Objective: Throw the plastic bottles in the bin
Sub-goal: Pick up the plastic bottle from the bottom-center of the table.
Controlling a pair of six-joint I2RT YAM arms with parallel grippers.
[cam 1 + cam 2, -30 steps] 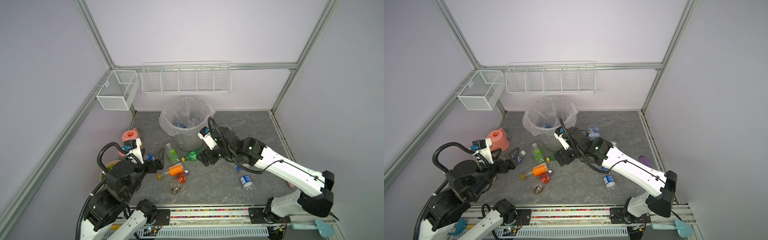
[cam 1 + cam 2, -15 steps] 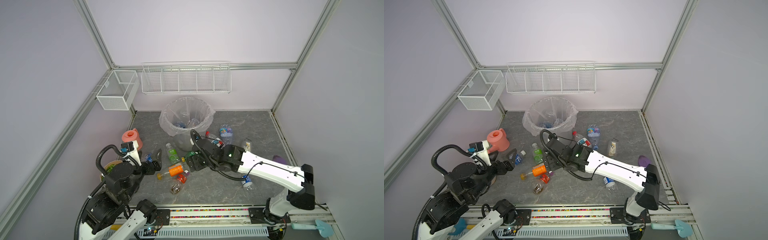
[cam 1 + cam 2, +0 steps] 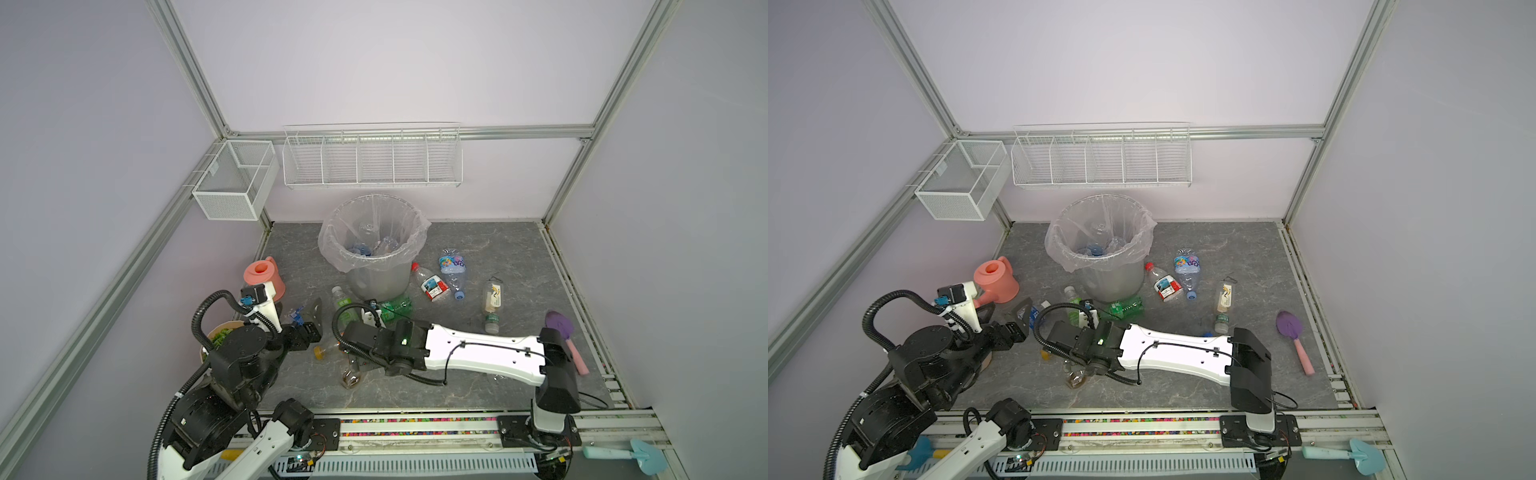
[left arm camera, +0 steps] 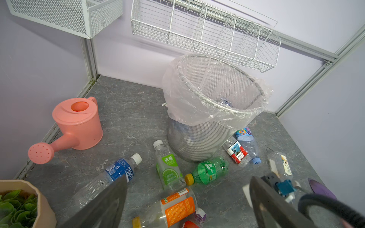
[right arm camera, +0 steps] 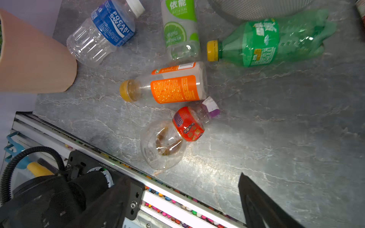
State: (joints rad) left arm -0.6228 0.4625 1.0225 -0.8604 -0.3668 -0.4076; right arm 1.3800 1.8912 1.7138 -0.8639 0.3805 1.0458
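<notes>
— Bottles (image 3: 432,286) lie all over the bench (image 3: 498,249). What is new?
— The right arm was up by the bin (image 3: 376,278) a moment ago. Now it is down low, over the bunch of bottles at the front.
— Is the right claw (image 5: 182,189) holding one?
— No. It is spread wide with nothing in it. I think it is coming for the next bottle.
— Which one?
— The orange bottle (image 5: 173,88) and the round bottle (image 5: 171,142) lie right under it, close together. The green bottle (image 5: 262,39) is near too, by the foot of the bin.
— And the left claw (image 4: 188,183)?
— It has hardly moved. It is spread wide and empty too, high above the bench.
— So is the job nearly done?
— Not yet. Some bottles are in the bin. But I count at least eight on the bench, and three of them lie beside the bin, away from the bunch.
</notes>
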